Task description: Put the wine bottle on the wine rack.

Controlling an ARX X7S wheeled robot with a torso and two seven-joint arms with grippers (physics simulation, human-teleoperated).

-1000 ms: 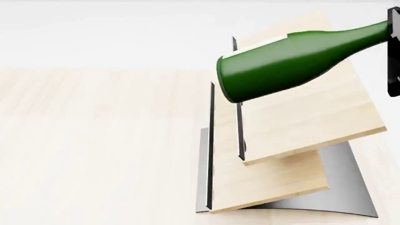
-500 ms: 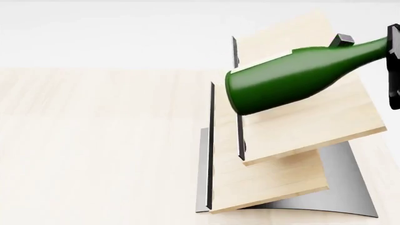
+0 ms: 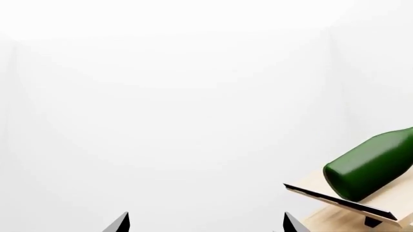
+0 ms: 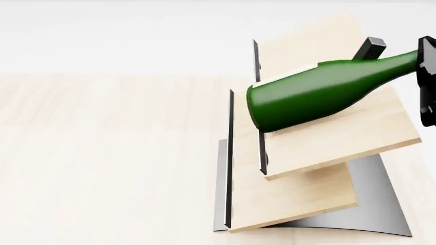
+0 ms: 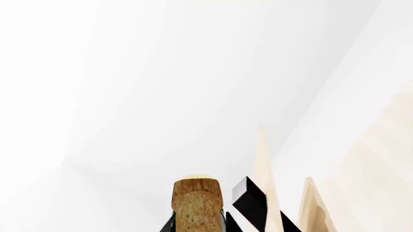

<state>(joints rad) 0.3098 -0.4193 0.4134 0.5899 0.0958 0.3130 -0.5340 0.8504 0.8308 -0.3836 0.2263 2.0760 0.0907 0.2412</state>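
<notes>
Wine bottle (image 4: 320, 92) held tilted by its neck in the right gripper (image 4: 428, 76), base lowered over the wine rack (image 4: 327, 138), left gripper (image 3: 203, 223) spread, empty

wine bottle (image 4: 313, 92): 1 | wine rack (image 4: 327, 148): 1 | rack boards: 2

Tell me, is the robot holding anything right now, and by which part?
Yes: the right gripper holds the wine bottle by its neck, near the cork end. The left gripper holds nothing.
</notes>
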